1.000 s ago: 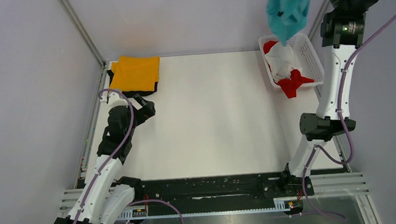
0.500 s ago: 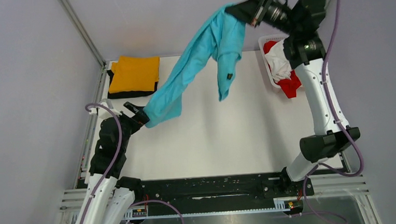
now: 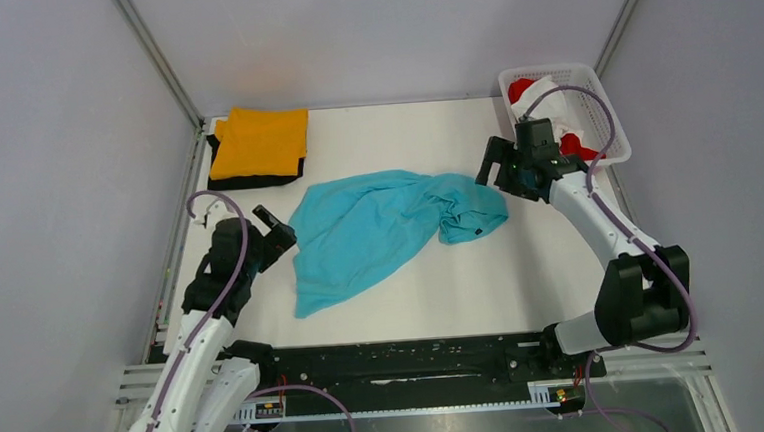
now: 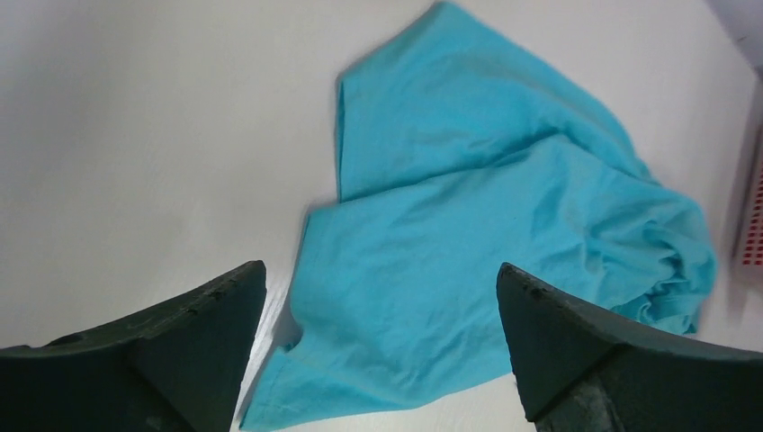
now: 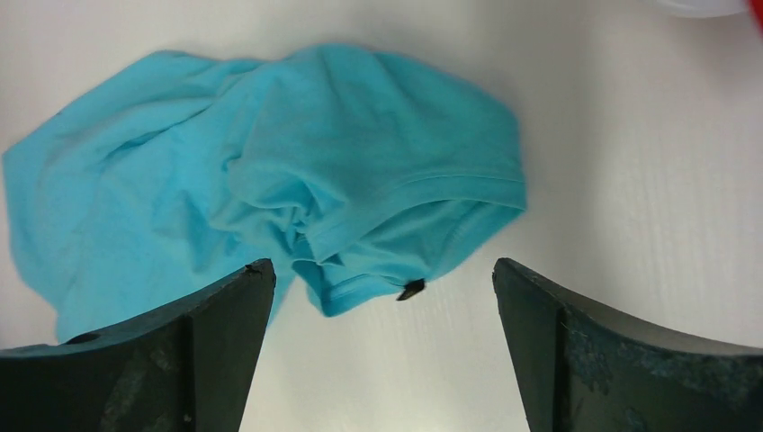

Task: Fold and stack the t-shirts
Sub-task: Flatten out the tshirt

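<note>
Table (image 3: 413, 304) white, filling middle of top view. At centre, turquoise shirt (image 3: 379, 231): spread flat toward lower left, bunched into folds at right end, small dark tag at hem there. In upper left corner, orange shirt (image 3: 260, 140) folded square atop black shirt (image 3: 255, 178), only dark edge showing. In upper right corner, basket (image 3: 552, 69) holding red shirt (image 3: 581, 148) and white shirt (image 3: 562, 110), both loose. Left gripper (image 3: 276, 225) just beside left edge of turquoise shirt; jaws spread wide, nothing between them. Right gripper (image 3: 493, 164) at upper right of bunched end, near basket; jaws likewise wide apart and empty. In both wrist views, dark fingers (image 4: 189, 333) at lower corners, turquoise cloth on table between them.
</note>
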`<control>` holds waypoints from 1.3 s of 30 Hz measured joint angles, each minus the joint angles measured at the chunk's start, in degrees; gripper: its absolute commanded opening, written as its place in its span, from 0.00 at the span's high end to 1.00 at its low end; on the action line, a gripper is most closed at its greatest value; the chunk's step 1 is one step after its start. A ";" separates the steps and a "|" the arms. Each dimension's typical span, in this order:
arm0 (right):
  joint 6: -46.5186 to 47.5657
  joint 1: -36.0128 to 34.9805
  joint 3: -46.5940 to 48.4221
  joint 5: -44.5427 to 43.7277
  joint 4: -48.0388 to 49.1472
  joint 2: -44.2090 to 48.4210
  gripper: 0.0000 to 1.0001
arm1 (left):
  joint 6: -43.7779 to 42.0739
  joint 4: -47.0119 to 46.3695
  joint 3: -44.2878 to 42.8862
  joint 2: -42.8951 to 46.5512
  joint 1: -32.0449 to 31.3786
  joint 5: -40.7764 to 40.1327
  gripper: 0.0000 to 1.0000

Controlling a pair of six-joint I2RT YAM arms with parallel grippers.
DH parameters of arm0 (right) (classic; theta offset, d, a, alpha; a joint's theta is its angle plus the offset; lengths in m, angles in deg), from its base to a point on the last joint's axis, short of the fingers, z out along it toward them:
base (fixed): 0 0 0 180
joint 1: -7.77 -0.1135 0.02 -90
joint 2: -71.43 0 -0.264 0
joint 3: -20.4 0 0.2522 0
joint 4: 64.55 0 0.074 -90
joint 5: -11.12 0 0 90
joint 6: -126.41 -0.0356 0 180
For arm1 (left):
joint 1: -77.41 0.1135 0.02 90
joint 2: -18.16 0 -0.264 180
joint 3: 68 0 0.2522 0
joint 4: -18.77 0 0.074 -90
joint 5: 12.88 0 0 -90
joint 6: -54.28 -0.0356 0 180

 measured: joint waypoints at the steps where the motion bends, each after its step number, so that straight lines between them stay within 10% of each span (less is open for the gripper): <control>1: 0.94 0.02 -0.74 -1.68 -0.07 1.29 0.01 | 0.22 0.24 0.09 -1.16 0.00 0.13 0.01; 25: -0.70 -4.92 -21.42 0.68 6.27 10.16 0.10 | 11.10 1.97 13.62 -9.09 -9.79 8.61 0.17; 32: -2.23 -10.60 -21.31 0.04 9.81 5.29 0.15 | 14.03 -0.07 12.61 -13.77 -14.56 6.56 0.43; 36: -3.34 -14.78 -21.16 -1.49 11.54 1.40 0.18 | 15.32 -2.86 11.50 -18.78 -17.18 6.10 1.00; 39: -3.74 -16.70 -20.22 -2.78 12.39 -1.79 0.25 | 16.57 -4.26 10.86 -21.77 -19.04 4.90 1.00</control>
